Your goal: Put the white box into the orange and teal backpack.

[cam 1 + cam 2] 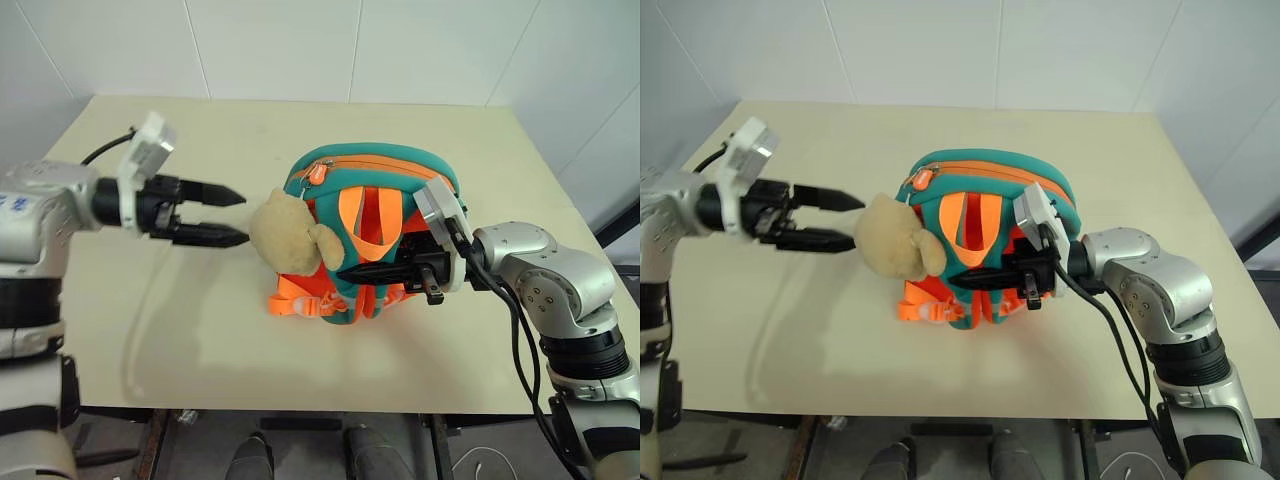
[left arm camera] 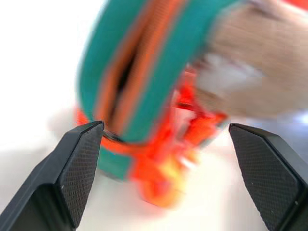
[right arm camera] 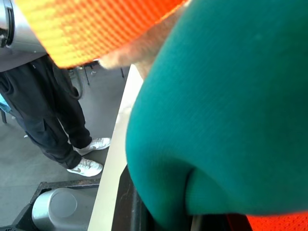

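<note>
Left fingers point(image 1: 228, 216) spread, empty, left of the backpack point(image 1: 375, 235); right fingers point(image 1: 365, 270) clamped on its teal edging.

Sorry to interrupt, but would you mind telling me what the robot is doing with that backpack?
The orange and teal backpack stands on the beige table. The right gripper is shut on its teal edging by the straps, holding it. The left gripper is open, just beside the tan plush piece, gripping nothing.
</note>
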